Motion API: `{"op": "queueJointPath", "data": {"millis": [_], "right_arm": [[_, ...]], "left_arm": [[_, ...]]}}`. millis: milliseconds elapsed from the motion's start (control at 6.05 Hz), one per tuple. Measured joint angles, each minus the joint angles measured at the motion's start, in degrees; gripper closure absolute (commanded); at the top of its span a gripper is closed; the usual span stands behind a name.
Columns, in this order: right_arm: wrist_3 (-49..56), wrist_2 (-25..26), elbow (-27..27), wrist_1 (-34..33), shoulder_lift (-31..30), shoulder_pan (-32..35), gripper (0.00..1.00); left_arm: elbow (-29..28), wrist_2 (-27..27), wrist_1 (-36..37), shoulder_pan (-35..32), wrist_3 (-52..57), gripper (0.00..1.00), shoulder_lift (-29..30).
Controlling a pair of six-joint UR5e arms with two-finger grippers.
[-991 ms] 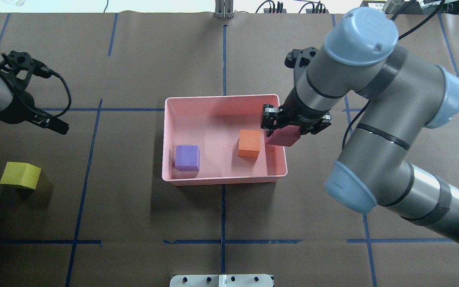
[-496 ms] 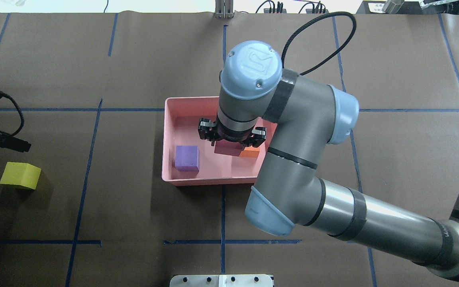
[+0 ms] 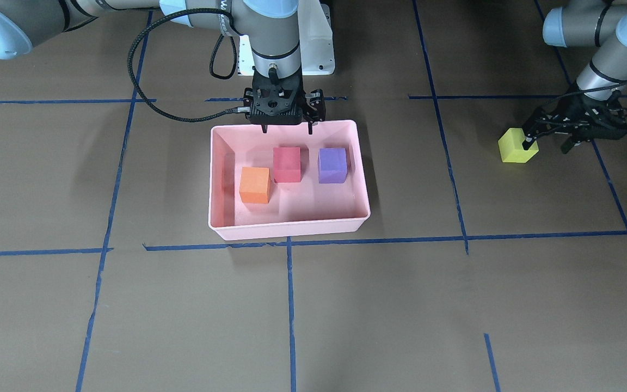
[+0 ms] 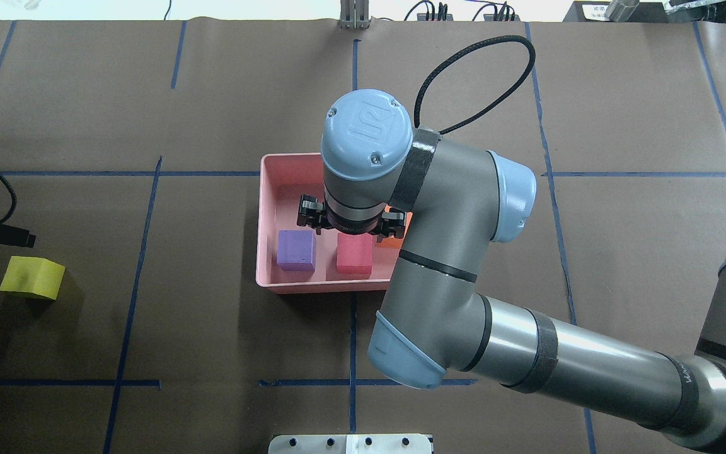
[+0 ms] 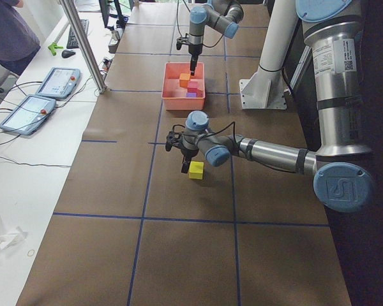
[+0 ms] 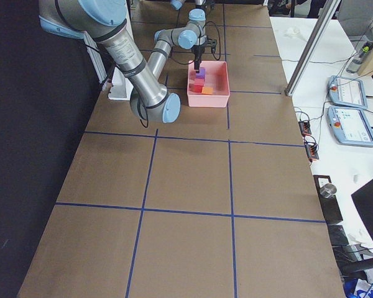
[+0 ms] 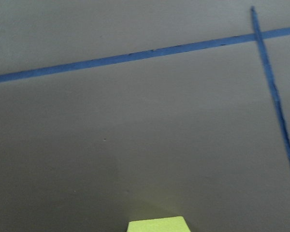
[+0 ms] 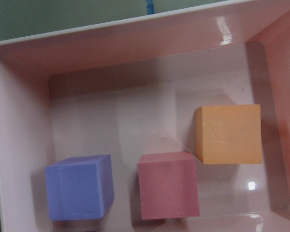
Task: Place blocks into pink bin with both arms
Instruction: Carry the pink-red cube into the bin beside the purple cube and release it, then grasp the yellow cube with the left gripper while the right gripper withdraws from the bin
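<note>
The pink bin point(image 3: 292, 230) sits mid-table and holds the orange block point(image 3: 254, 185), the red block point(image 3: 287, 164) and the purple block point(image 3: 332, 165); all three show in the right wrist view, with the red block point(image 8: 168, 184) in the middle. My right gripper point(image 3: 286, 130) is open and empty above the bin's robot-side wall, just behind the red block. The yellow-green block point(image 3: 517, 146) lies on the table far from the bin, also seen overhead point(image 4: 32, 277). My left gripper point(image 3: 546, 145) is open, just above and beside it, one finger at its edge.
Blue tape lines grid the brown table. The white pedestal base point(image 3: 319, 54) stands behind the bin. My right arm point(image 4: 464, 252) hides the bin's right half overhead. Tablets point(image 5: 54, 81), a metal post point(image 5: 83, 44) and a person point(image 5: 9, 32) are past the far edge.
My right gripper carried the red block leftward over the bin and let it go; it now rests between the purple and orange blocks. My left arm drew back toward the yellow-green block.
</note>
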State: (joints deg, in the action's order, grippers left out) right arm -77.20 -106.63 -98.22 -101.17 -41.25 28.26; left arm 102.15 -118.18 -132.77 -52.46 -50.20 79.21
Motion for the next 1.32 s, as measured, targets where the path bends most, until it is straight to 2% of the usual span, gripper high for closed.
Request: {"op": "queueJointPath", "data": {"millis": [330,496,661,991,1322], "right_arm": [[0.11,0.10,-0.19,0.03,-0.92,0.01,0.00],[0.15,0.11,-0.21,0.07,-1.39,0.04,0.00],[0.19,0.09,-0.24,0.11,-1.79,0.04,0.00],[1.09,0.00,-2.35,0.17,-3.76,0.05,0.00],[4.22,-0.75,-5.00,0.15,-5.54,1.66,0.00]], "left_arm": [[-1.81,-0.22,-2.71,3.67,-3.33,0.00,-0.18],[-2.06,-0.24,-2.82,5.67,-3.55,0.03,-0.51],[-2.33,-0.12,-2.82,7.02,-3.51,0.46,-0.91],[-2.85,0.05,-2.72,7.84,-3.24,0.62,-1.10],[-2.02,-0.21,-2.56,7.93,-3.23,0.63,-0.69]]}}
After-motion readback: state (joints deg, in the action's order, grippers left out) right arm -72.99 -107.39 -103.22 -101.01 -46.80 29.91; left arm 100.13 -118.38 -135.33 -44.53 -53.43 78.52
